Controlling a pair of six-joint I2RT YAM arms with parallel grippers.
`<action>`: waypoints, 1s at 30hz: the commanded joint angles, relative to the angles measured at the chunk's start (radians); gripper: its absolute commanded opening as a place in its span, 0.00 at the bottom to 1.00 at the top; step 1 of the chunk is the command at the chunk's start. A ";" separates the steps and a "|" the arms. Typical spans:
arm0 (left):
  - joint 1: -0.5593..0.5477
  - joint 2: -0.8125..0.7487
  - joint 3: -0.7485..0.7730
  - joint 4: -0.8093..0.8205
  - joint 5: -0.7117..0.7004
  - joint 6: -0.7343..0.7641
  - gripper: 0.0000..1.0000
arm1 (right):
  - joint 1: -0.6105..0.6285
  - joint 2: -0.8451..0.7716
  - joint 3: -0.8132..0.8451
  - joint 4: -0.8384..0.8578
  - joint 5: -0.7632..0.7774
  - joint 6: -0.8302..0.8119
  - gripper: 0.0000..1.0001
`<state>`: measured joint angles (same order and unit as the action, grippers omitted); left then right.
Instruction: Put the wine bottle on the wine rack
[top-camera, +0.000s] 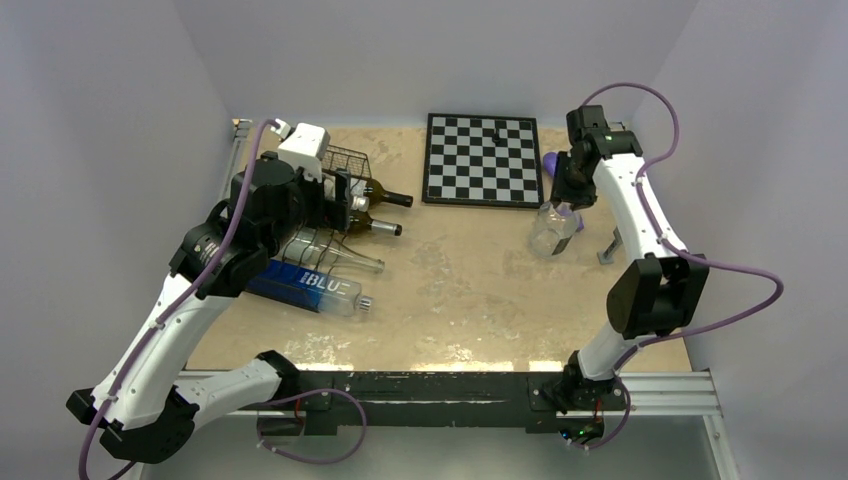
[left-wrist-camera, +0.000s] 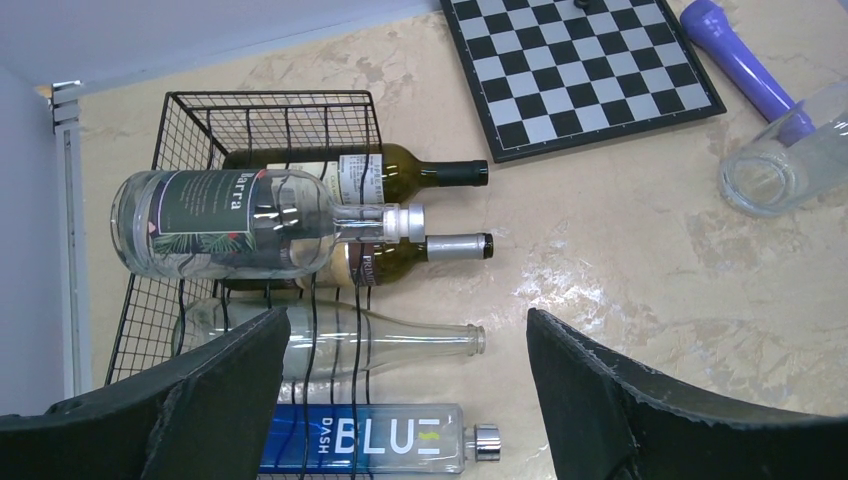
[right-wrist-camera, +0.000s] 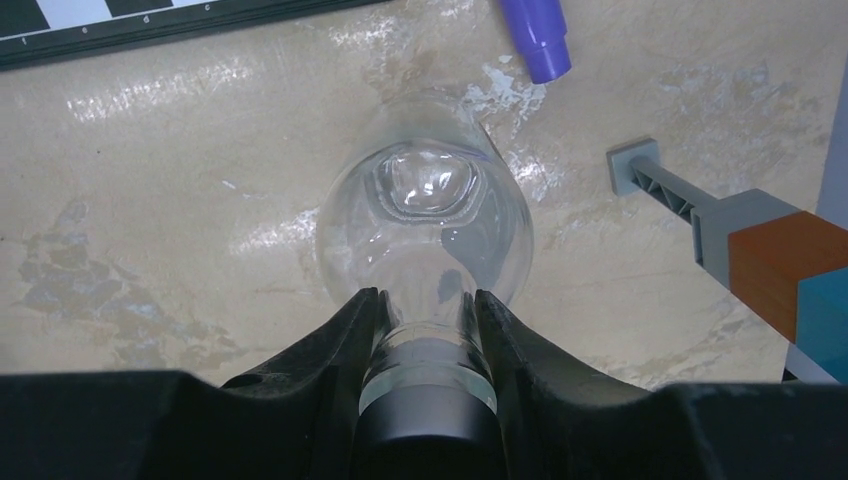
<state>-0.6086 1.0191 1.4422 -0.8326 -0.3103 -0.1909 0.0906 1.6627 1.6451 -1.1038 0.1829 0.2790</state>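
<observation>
Clear, round-shouldered glass bottle (right-wrist-camera: 425, 215), grey cap, neck pinched by the right pincer (right-wrist-camera: 425, 300); left pincer (left-wrist-camera: 407, 320) spread wide

The rack (left-wrist-camera: 270, 120) is placed at the far left of the bench (top-camera: 460, 290). In it, the far bottle (left-wrist-camera: 420, 172) and the 2nd bottle (left-wrist-camera: 450, 246) are laid side by side, necks to the right. The top bottle (left-wrist-camera: 230, 222) is laid over them, parallel. The 4th bottle (left-wrist-camera: 400, 340) is laid before these, over the rack's wires. The 5th bottle (left-wrist-camera: 370, 440) is laid nearest the arms; whether it rests on the rack cannot be told. The chessboard (top-camera: 482, 160) is set right of the rack, at the far middle. The wine bottle (right-wrist-camera: 425, 210) is found before the board's right corner, its neck clasped between the fingers of the right end effector (right-wrist-camera: 425, 300). A cylinder (left-wrist-camera: 745, 65) is laid behind it, right of the board, and a bar (right-wrist-camera: 680, 190) is set to its right.
</observation>
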 joint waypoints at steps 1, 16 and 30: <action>0.006 -0.003 0.011 0.012 -0.003 0.018 0.92 | -0.001 -0.071 0.038 -0.016 -0.140 0.014 0.00; 0.007 -0.024 0.012 0.001 0.021 0.012 0.92 | 0.048 -0.286 -0.099 0.192 -0.391 0.090 0.00; 0.006 -0.047 0.057 -0.032 0.048 -0.003 0.93 | 0.197 -0.311 -0.088 0.231 -0.439 0.147 0.00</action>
<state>-0.6086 0.9764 1.4532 -0.8562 -0.2775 -0.1902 0.2691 1.4010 1.5162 -1.0187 -0.1455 0.3511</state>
